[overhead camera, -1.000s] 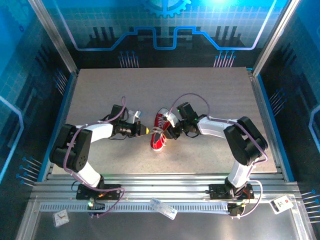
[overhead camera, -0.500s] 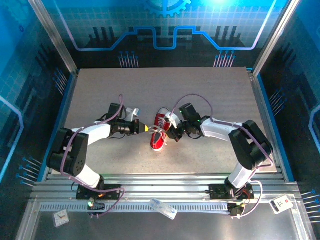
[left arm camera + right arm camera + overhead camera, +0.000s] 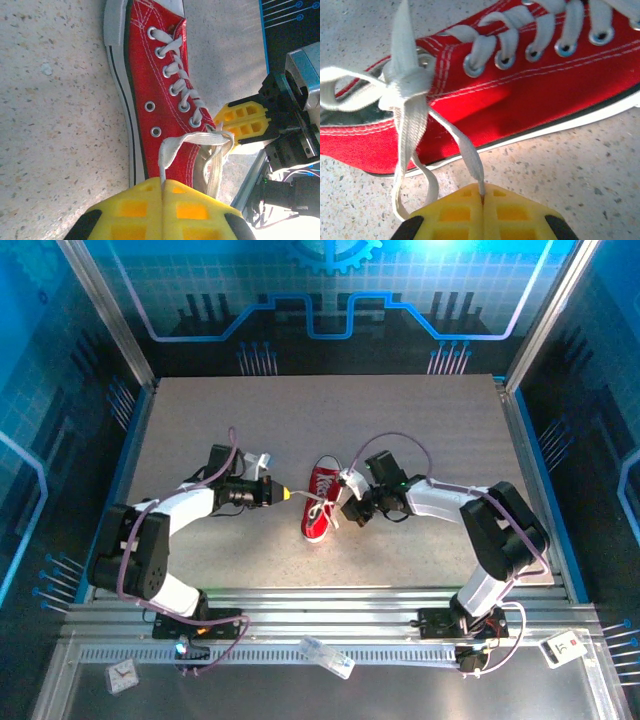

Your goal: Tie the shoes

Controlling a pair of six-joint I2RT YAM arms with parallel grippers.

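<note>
**Fingertip holds on the laces may slip as the knot is drawn**

The red sneaker [image 3: 318, 508] sits near the middle of the desk [image 3: 420, 430], between the two arms. The left gripper [image 3: 162, 186] is clenched on a strand of the white laces [image 3: 172, 145], caught right at its fingertips. On the opposite side, the right gripper [image 3: 483, 196] pinches another strand the same way. Both holds are shallow, so an outward pull could draw a lace free. The crossing [image 3: 402, 82] by the top eyelets looks loose, and uneven pulling may tighten it off-centre or undo it. Nothing pins the sneaker, so a hard tug could drag or tip it.
</note>
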